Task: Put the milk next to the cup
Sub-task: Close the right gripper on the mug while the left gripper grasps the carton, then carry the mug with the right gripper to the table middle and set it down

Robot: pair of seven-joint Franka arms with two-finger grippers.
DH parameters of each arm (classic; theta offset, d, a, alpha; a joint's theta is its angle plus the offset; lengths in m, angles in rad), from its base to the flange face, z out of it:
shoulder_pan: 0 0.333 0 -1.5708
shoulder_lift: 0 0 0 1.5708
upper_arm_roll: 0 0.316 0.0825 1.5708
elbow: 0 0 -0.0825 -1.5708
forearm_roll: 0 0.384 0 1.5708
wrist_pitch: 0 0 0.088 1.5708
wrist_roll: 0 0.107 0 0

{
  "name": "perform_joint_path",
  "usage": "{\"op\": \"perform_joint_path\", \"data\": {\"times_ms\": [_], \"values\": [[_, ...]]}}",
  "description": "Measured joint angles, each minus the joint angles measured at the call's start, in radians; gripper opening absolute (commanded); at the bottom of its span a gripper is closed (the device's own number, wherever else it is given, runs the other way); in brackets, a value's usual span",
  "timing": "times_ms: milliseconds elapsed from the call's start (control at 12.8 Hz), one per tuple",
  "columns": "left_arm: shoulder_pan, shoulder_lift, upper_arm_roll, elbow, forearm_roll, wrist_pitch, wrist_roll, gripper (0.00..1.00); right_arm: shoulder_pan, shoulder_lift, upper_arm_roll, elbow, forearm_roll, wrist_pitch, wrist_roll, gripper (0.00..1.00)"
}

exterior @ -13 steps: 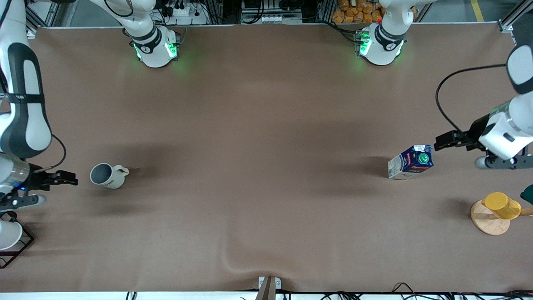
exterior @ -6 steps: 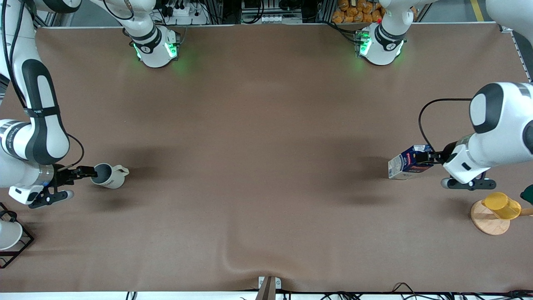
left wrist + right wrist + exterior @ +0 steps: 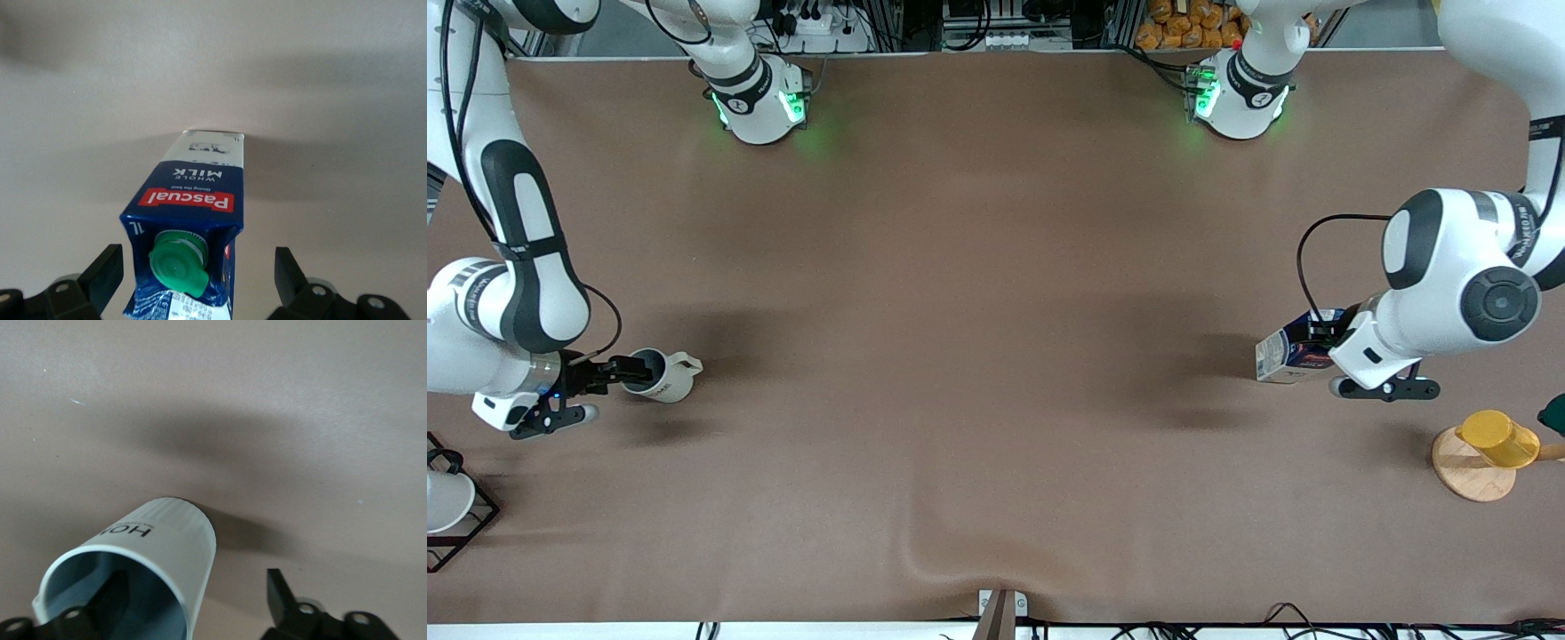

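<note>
**A:** How far along was it?

**B:** Barely started. The milk stood on the worktop at mid-height of the frame, toward the left arm's end. The cup sat at about the same height toward the right arm's end, well apart from it.

**A:** And the arms?

**B:** The left gripper was down around the carton's top. Its fingers were spread, one on each side of the blue gable, with a gap on both sides, so nothing was clamped. The right gripper was at the cup's rim. In the right wrist view one finger was inside the grey bowl and the other outside the wall, also released.

**A:** So what remained?

**B:** Nearly everything, in my judgement: closing on the carton, lifting it, carrying it across the middle of the frame, and setting it down just beside the cup.
</note>
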Motion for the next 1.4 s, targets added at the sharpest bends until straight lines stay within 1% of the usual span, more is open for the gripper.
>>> {"op": "perform_joint_path", "data": {"times_ms": [156,234,467,623,778,856,934,1090,1168,1246,1401], "values": [[0.001,0.000,0.001,-0.015,0.003,0.005,0.000,1.00,-0.005,0.002,-0.001,-0.022,0.074,0.012,-0.040,0.00],[0.002,0.000,0.001,-0.022,0.008,0.008,0.000,1.00,-0.006,0.002,-0.001,-0.023,0.084,0.013,-0.046,0.00],[0.008,0.000,0.002,-0.030,0.031,0.012,0.000,1.00,-0.006,-0.006,0.002,-0.017,0.093,0.005,-0.051,0.00],[0.011,0.000,0.003,-0.037,0.032,0.015,0.000,1.00,-0.003,-0.016,0.010,0.003,0.098,-0.050,-0.042,0.00],[0.012,0.001,0.003,-0.054,0.032,0.034,0.000,1.00,0.013,-0.047,0.033,0.022,0.102,-0.117,0.030,0.00],[0.012,0.005,0.003,-0.066,0.032,0.051,0.000,1.00,0.035,-0.071,0.053,0.028,0.103,-0.140,0.106,0.00],[0.012,0.009,0.003,-0.074,0.032,0.066,0.000,0.83,0.072,-0.098,0.070,0.030,0.104,-0.154,0.197,0.00],[0.012,0.014,0.003,-0.078,0.032,0.078,0.000,0.48,0.177,-0.140,0.084,0.030,0.104,-0.162,0.370,0.00],[0.013,0.014,0.003,-0.078,0.032,0.079,0.000,0.35,0.226,-0.152,0.085,0.030,0.104,-0.161,0.445,0.00],[0.015,0.013,0.003,-0.076,0.032,0.080,0.000,0.25,0.270,-0.158,0.086,0.031,0.104,-0.154,0.505,0.00],[0.022,0.008,0.004,-0.063,0.032,0.080,0.001,0.24,0.344,-0.159,0.086,0.048,0.104,-0.129,0.633,0.00]]}}
